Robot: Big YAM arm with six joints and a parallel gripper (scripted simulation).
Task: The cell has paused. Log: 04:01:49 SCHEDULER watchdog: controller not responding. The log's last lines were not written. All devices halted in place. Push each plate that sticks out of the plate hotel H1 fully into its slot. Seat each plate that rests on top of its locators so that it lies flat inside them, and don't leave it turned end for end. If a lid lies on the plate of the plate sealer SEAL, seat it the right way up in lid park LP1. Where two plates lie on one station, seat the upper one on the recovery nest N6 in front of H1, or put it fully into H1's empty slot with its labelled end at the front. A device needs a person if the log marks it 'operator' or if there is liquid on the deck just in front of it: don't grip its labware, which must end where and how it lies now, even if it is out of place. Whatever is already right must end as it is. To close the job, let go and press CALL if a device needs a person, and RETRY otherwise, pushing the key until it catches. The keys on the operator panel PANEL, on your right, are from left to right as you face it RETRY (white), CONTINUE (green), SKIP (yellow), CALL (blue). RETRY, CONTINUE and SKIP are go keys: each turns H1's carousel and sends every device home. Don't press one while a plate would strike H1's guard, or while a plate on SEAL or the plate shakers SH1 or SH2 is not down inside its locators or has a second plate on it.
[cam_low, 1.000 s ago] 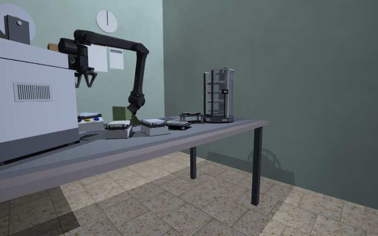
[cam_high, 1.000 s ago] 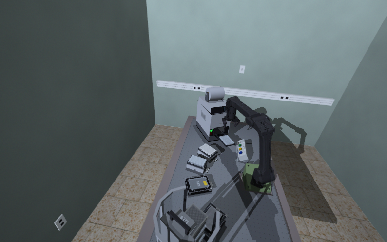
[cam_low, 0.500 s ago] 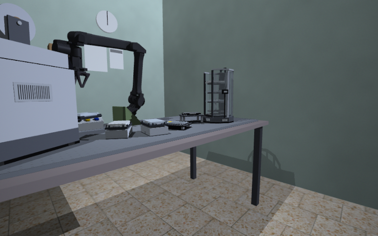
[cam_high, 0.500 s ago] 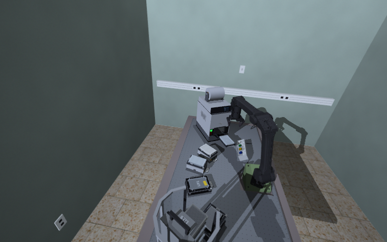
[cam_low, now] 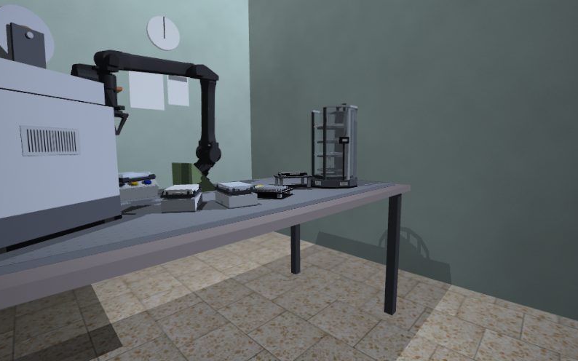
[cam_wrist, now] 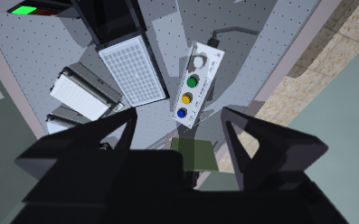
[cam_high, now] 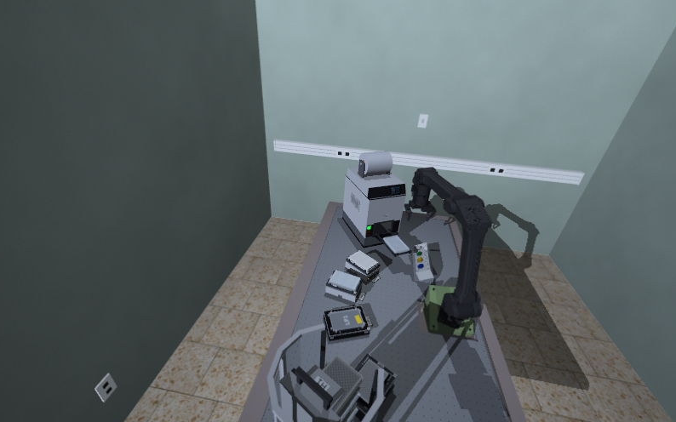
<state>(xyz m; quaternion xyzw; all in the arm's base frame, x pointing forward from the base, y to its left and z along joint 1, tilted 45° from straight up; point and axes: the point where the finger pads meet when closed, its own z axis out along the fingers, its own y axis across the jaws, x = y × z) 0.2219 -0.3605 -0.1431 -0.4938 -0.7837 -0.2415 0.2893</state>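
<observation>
My gripper (cam_high: 418, 210) is open and empty. It hangs high above the deck, to the right of the plate sealer SEAL (cam_high: 375, 204). A white plate (cam_high: 396, 244) lies on SEAL's tray; it also shows in the wrist view (cam_wrist: 133, 70). The operator panel PANEL (cam_wrist: 198, 83) lies below my fingers, with its white (cam_wrist: 200, 60), green (cam_wrist: 192, 82), yellow (cam_wrist: 186, 98) and blue (cam_wrist: 182, 113) keys. Two shakers carry white plates (cam_high: 363, 263) (cam_high: 343, 283). A black piece with a yellow label (cam_high: 347, 321) lies further along. The plate hotel H1 (cam_high: 330, 387) stands at the near end, and a grey plate (cam_high: 341, 376) seems to stick out of it.
The green arm base (cam_high: 443, 314) stands at the right edge of the table. A nest with a dark plate (cam_low: 290, 175) sits in front of H1 (cam_low: 334, 145). SEAL's tall body blocks the far left corner. In the exterior view the gripper (cam_low: 121, 120) is partly hidden behind SEAL.
</observation>
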